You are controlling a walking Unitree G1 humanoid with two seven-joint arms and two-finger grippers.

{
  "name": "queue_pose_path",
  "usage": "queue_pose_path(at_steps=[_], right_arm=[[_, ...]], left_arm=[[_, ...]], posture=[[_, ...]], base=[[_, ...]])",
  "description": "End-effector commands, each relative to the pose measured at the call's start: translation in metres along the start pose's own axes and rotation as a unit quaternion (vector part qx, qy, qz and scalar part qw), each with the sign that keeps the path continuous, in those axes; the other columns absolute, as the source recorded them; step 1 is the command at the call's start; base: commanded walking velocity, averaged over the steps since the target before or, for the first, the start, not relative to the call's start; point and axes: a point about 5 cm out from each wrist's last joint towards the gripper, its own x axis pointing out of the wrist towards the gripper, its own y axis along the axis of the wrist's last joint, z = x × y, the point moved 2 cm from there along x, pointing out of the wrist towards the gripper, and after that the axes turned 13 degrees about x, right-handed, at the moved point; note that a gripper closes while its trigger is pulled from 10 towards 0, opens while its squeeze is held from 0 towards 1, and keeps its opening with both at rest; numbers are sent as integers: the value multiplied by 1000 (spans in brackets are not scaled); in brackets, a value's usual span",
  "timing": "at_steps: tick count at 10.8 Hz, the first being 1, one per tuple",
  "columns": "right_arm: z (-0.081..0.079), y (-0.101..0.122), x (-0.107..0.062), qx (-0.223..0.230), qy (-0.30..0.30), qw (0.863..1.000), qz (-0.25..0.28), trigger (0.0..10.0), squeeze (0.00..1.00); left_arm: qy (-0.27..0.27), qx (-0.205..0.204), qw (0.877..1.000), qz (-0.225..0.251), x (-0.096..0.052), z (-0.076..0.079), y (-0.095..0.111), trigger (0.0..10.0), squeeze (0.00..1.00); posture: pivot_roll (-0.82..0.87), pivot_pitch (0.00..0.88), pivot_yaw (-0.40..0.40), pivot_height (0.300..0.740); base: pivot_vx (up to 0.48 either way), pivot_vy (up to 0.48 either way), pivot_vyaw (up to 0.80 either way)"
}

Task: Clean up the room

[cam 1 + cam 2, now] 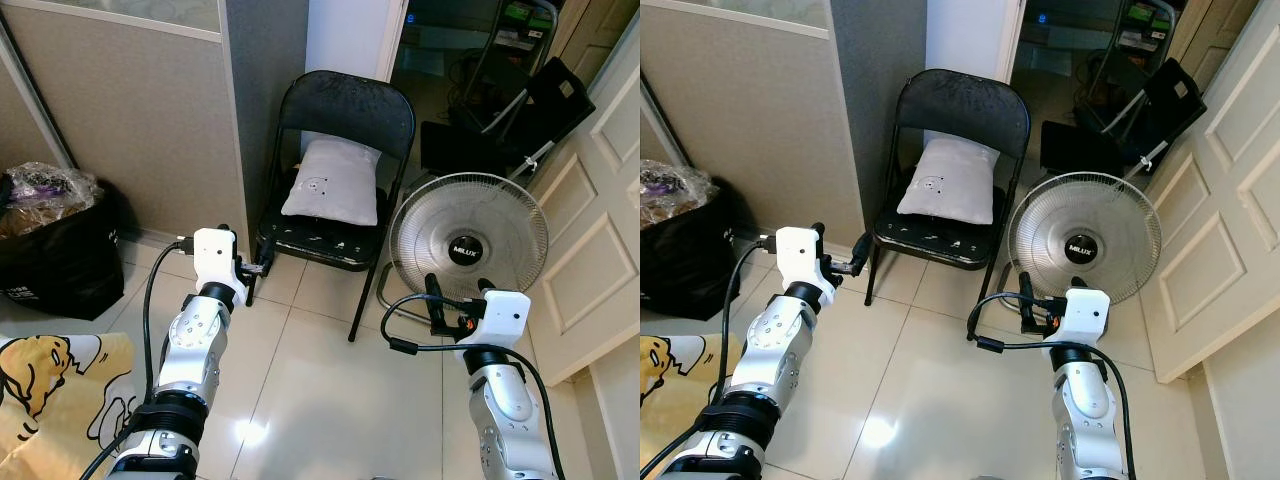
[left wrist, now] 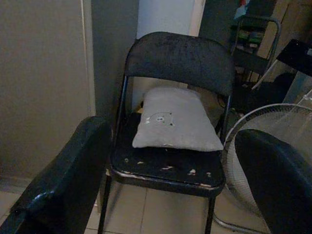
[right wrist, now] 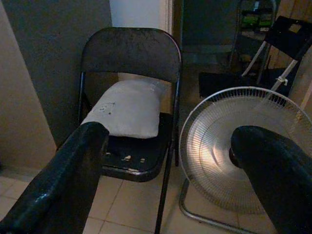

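Both grippers, left gripper (image 1: 262,266) and right gripper (image 1: 459,296), hang empty with fingers spread, raised toward the black folding chair (image 1: 340,150) where a white pillow (image 1: 334,181) leans against the backrest, probably the next item to tidy.
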Motion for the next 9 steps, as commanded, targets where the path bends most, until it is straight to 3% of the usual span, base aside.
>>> queue_pose_path(at_steps=[1, 3, 4, 5, 6, 7, 8, 9], right_arm=[[13, -13, 30, 42, -86, 993, -70, 10000, 0], [-11, -22, 34, -16, -11, 994, -110, 10000, 0], [-11, -24, 34, 5, -14, 993, -114, 10000, 0], [-7, -24, 35, 2, -23, 993, -112, 10000, 0], [1, -18, 34, 6, -45, 995, -89, 10000, 0], [13, -8, 25, -4, -66, 997, -47, 10000, 0], [23, -8, 14, -32, -74, 996, -42, 10000, 0], [40, -12, 0, -45, -94, 993, -52, 10000, 0]], left_arm=[[-112, -48, 973, -197, -2, 66, -48, 10000, 0], [-119, -20, 988, -95, 7, 52, -24, 10000, 0], [-118, -17, 989, -90, 11, 50, -20, 10000, 0], [-127, -7, 986, -105, 10, 56, -24, 10000, 0], [-107, -10, 989, -103, 11, 50, -24, 10000, 0], [-57, -27, 994, -85, 8, 26, -24, 10000, 0], [-28, -22, 997, -69, 0, 6, -25, 10000, 0], [-25, -28, 998, -60, -9, -1, -28, 10000, 0]], posture=[[-120, 0, 14, 740], [-109, 0, 21, 740], [-119, 0, 32, 740], [-128, 0, 40, 740], [-136, 0, 47, 740], [-141, 0, 51, 740], [-139, 0, 42, 740], [-130, 0, 2, 740]], base=[[0, 0, 0], [0, 0, 0], [0, 0, 0], [0, 0, 0], [0, 0, 0], [0, 0, 0], [0, 0, 0], [0, 0, 0]])
